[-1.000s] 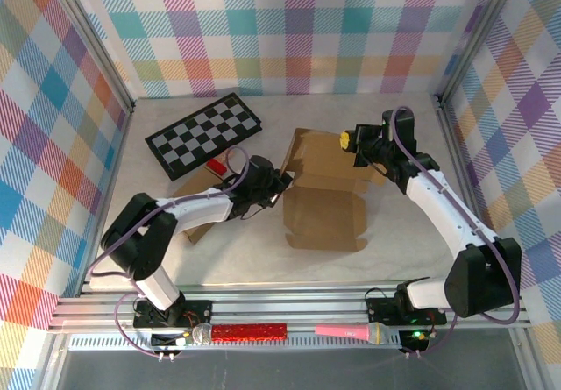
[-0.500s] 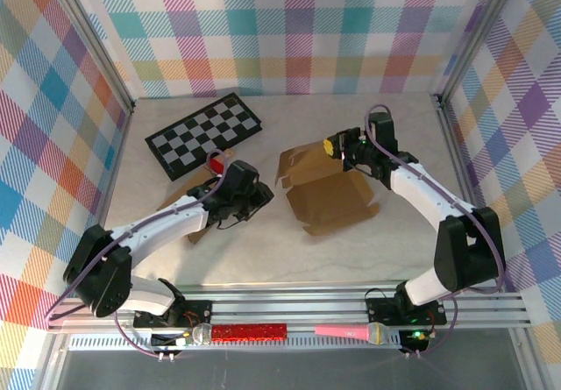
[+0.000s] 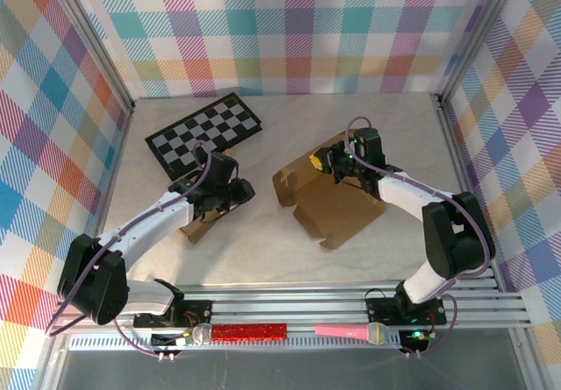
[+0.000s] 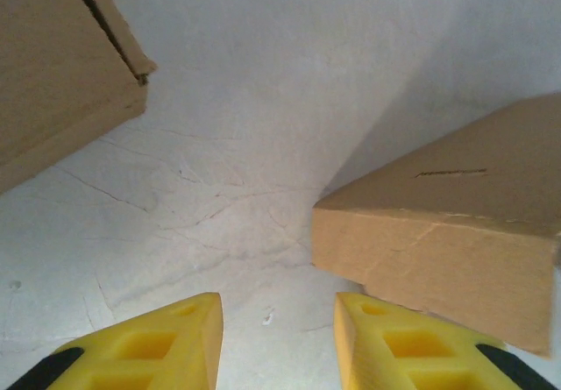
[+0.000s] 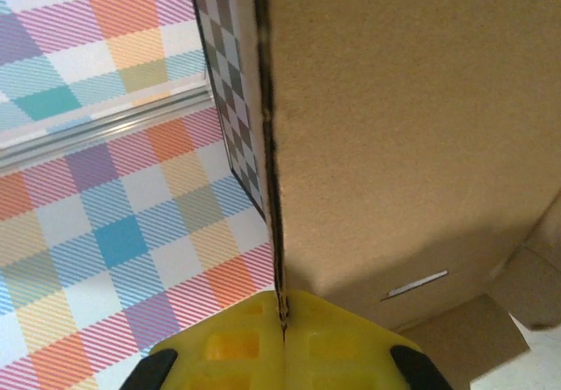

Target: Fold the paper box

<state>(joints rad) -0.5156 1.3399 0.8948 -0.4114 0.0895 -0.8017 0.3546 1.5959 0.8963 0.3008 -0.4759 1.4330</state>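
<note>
Cardboard lay a little right of the middle of the bench (image 3: 263, 254): the paper box (image 3: 342, 208), mostly opened out and flat. In the overhead view we saw its long axis running on a diagonal, from the far left toward the near right. The broad flat panel pointed at the near-right side, while the far-left end stood up off the bench as a raised flap. The right fingers (image 3: 320, 159) were clenched on that raised end. From the right wrist, the paper box (image 5: 412, 145) showed a thin edge rising straight up from between the right fingers (image 5: 282, 342), which were pressed together on it. A narrow slot (image 5: 416, 285) showed in the panel up and to the right of them.

The left fingers (image 3: 243, 190) hung just left of the box, apart from it. From the left wrist we saw the left fingers (image 4: 203, 320) released and spread, with bare bench (image 4: 263, 145) between them. A slotted cardboard face (image 4: 438, 232) lay just beyond the right-hand one and a cardboard corner (image 4: 61, 66) sat at the upper left; we could not tell which piece either belonged to. A second cardboard sheet (image 3: 191, 226) lay under the left arm, and a chessboard (image 3: 203, 131) sat at the far left, well apart from the box.
</note>
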